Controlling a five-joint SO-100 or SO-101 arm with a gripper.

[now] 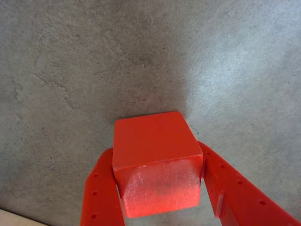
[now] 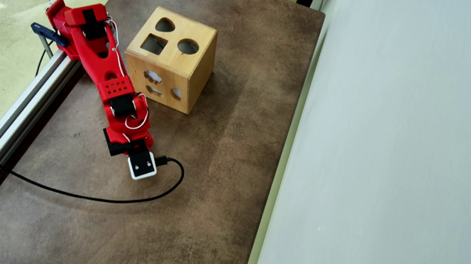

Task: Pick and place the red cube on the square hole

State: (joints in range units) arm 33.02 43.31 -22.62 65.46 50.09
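In the wrist view the red cube [image 1: 157, 162] sits between my two red fingers [image 1: 101, 188], which press on its left and right sides over the grey-brown table. My gripper [image 1: 156, 149] is shut on it. Whether the cube rests on the table or hangs just above it cannot be told. The overhead view hides both cube and jaws under the arm's wrist and its white camera [image 2: 142, 165]. Up and to the right of the arm in that view stands the wooden box [image 2: 171, 61], with the dark square hole [image 2: 154, 44] in its top face.
A round cut-out [image 2: 188, 46] and a teardrop cut-out [image 2: 165, 25] share the box top. A black cable [image 2: 92, 197] loops across the brown table [image 2: 220, 171]. An aluminium rail [image 2: 1, 126] lines the left edge and a pale wall [image 2: 395, 173] the right.
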